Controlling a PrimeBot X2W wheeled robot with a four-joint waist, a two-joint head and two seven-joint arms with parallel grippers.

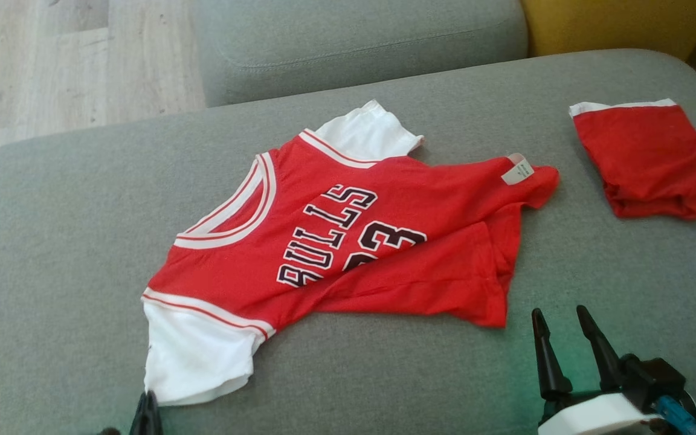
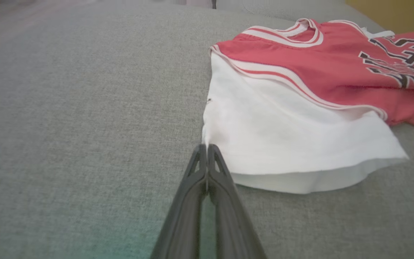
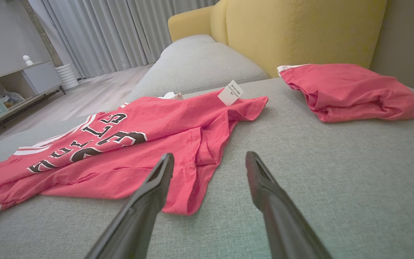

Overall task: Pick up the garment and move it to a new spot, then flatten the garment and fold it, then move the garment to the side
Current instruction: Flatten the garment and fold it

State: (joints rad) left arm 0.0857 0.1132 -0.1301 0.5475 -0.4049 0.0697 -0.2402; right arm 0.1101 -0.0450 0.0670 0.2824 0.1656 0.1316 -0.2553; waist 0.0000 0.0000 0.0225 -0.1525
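A red "BULLS 23" jersey (image 1: 348,241) with white sleeves lies spread and partly creased on the grey sofa seat (image 1: 52,254), its lower hem folded over and a white label (image 1: 517,170) showing. My left gripper (image 1: 145,400) is at the bottom left, shut on the outer corner of the near white sleeve (image 2: 282,136); in the left wrist view the left gripper (image 2: 207,145) has its tips pressed together where the fabric narrows to a point. My right gripper (image 1: 558,314) is open at the lower right, just off the jersey's hem (image 3: 178,201). Nothing lies inside the right gripper (image 3: 210,155).
A second red garment (image 1: 647,160), folded with a white band, rests at the seat's far right (image 3: 350,91). A grey cushion (image 1: 354,42) and a yellow backrest (image 1: 614,24) stand behind. Wooden floor (image 1: 52,60) lies beyond the seat's left edge.
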